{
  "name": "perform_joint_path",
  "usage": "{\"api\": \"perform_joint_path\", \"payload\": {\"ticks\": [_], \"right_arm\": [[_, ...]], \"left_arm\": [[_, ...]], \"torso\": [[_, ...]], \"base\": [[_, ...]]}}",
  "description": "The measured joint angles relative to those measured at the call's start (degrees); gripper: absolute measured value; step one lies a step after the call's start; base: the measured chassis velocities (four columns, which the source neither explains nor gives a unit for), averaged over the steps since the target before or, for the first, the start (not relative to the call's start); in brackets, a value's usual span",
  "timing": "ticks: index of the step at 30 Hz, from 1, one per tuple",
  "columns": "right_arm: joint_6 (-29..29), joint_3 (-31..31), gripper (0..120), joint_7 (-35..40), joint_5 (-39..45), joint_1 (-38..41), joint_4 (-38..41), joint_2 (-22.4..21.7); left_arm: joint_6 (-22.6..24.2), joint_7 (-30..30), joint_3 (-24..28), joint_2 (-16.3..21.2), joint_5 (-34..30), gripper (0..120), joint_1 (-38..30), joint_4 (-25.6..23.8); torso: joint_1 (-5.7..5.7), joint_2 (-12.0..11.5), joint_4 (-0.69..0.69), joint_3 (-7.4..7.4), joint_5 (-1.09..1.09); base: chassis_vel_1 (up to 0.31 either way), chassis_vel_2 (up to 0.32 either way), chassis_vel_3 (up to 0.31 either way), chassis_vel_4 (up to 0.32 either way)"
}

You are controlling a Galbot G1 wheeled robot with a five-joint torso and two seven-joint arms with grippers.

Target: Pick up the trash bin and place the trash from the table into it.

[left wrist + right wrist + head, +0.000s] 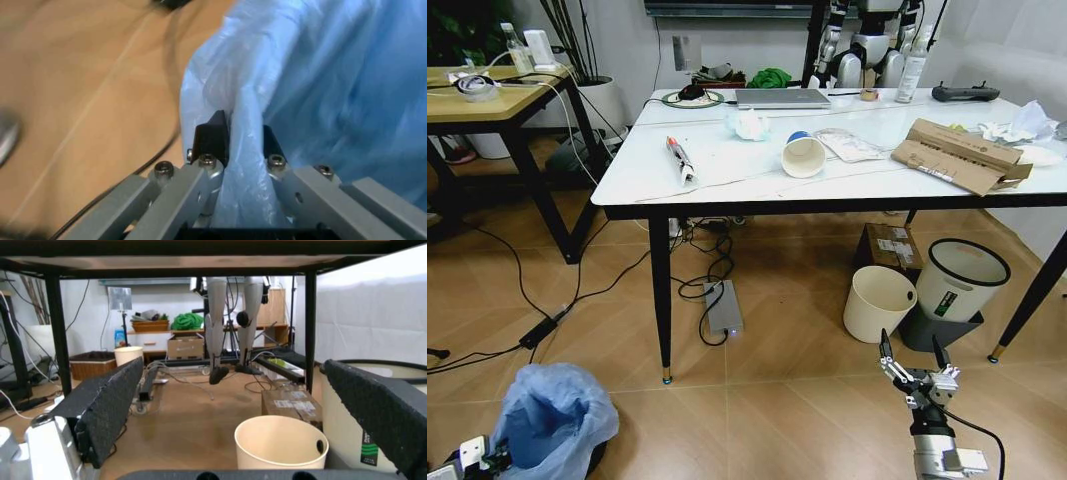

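The trash bin is sitting low on the floor at the robot's near left, its light-blue bag bulging over the rim, and the left end effector is clamping a fold of that bag between its black fingertips, the plastic bunching up through the narrow gap. At the near right, the right end effector is hovering above the floor with its padded fingers spread wide, holding nothing and touching nothing. Just beyond it, the cream round bin and the white bin with a black rim are standing side by side under the table. Farther off, the trash is lying on the table top: a pen, a blue-white paper cup on its side, crumpled tissue, a clear wrapper and torn brown cardboard.
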Motion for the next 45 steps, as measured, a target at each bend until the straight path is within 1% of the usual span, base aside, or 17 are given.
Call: {"api": "perform_joint_path", "payload": {"ticks": [1,3,4,5,6,7,8,9,11,14,16,20,21,25,29,32,45], "right_arm": [[-0.03,0.07,100,0.11,-0.11,0.15,-0.06,0.00],[-0.22,0.10,100,0.30,-0.21,0.27,-0.05,-0.01],[-0.48,0.09,100,0.46,-0.27,0.25,0.12,-0.06],[-0.70,0.06,100,0.55,-0.37,0.24,0.29,-0.13],[-0.87,0.06,100,0.62,-0.49,0.24,0.41,-0.19],[-0.87,0.06,100,0.62,-0.49,0.24,0.41,-0.19],[-1.11,0.03,100,0.66,-0.60,0.25,0.56,-0.25],[-1.22,0.02,100,0.69,-0.65,0.27,0.64,-0.28],[-1.74,-0.09,100,0.84,-0.86,0.34,0.88,-0.43],[-2.14,-0.20,100,0.93,-1.16,0.40,1.02,-0.52],[-2.26,-0.26,100,0.97,-1.25,0.39,1.03,-0.55],[-2.71,-0.33,100,1.10,-1.47,0.41,1.16,-0.68],[-2.71,-0.33,100,1.10,-1.47,0.41,1.16,-0.68],[-2.82,-0.27,100,1.19,-1.76,0.35,1.05,-0.85],[-2.82,-0.23,100,1.24,-2.10,-0.02,0.94,-0.85],[-2.82,0.03,100,1.28,-2.21,-0.45,0.98,-1.09],[-2.81,0.36,100,1.44,-2.66,-1.62,1.63,-1.06]], "left_arm": [[-0.52,2.00,0.30,-0.43,-0.58,1,1.14,-3.06],[-1.22,4.72,0.78,-0.95,-1.29,1,2.55,-6.52],[-1.33,6.70,1.27,-1.29,-1.67,1,4.30,-10.30],[-1.07,7.57,1.58,-1.35,-2.02,1,5.73,-13.11],[-0.70,8.02,1.87,-1.31,-2.44,1,7.26,-16.08],[-0.70,8.02,1.87,-1.31,-2.44,1,7.26,-16.08],[-0.19,8.15,2.26,-1.11,-2.72,1,9.16,-19.87],[-0.02,8.23,2.43,-0.96,-2.78,1,10.03,-21.54],[0.23,8.36,3.15,-0.11,-2.39,1,13.37,-27.90],[-0.79,9.01,3.78,0.86,0.34,1,16.87,-32.83],[-1.12,9.08,4.07,1.14,0.64,1,17.97,-34.30],[-1.44,8.72,5.20,2.22,-1.31,1,20.86,-39.55],[-1.44,8.72,5.20,2.22,-1.31,1,20.86,-39.55],[0.12,6.45,6.03,2.78,-4.83,1,21.02,-43.46],[0.90,5.45,7.75,2.66,-5.41,1,20.42,-44.63],[0.71,4.81,9.10,2.15,-4.33,1,20.06,-44.33],[0.16,4.86,9.25,1.55,-3.17,1,19.11,-43.36]], "torso": [[0.00,0.00,0.01,0.00,0.08],[0.00,0.00,0.00,0.00,0.02],[0.00,0.00,-0.01,0.00,-0.02],[0.00,0.00,-0.01,0.00,0.03],[0.00,0.00,0.00,0.00,0.06],[0.00,0.00,0.00,0.00,0.06],[0.00,0.00,0.00,0.00,0.04],[0.00,0.00,0.01,0.00,0.04],[0.00,0.00,0.02,0.00,0.06],[0.00,0.01,0.01,0.00,0.04],[0.00,0.01,0.01,0.00,0.03],[0.00,0.01,0.02,0.00,0.03],[0.00,0.01,0.02,0.00,0.03],[0.00,0.01,0.01,0.00,0.03],[0.05,0.15,0.00,0.07,0.03],[0.30,0.85,0.01,0.53,0.03],[1.16,3.60,0.01,2.40,0.03]], "base": [[0.000,0.000,0.000,0.000],[0.000,0.000,0.000,0.000],[0.000,0.000,0.000,0.000],[0.000,0.000,0.000,0.000],[0.000,0.000,0.000,0.000],[0.000,0.000,0.000,0.000],[0.000,0.000,0.000,0.000],[0.000,0.000,0.000,0.000],[0.000,0.000,0.000,0.000],[0.000,0.000,0.000,0.000],[0.000,0.000,0.000,0.000],[0.000,0.000,0.000,0.000],[0.000,0.000,0.000,0.000],[0.000,0.000,0.000,0.000],[0.000,0.000,0.000,0.000],[0.000,0.000,0.000,0.000],[0.000,0.000,0.000,0.000]]}}
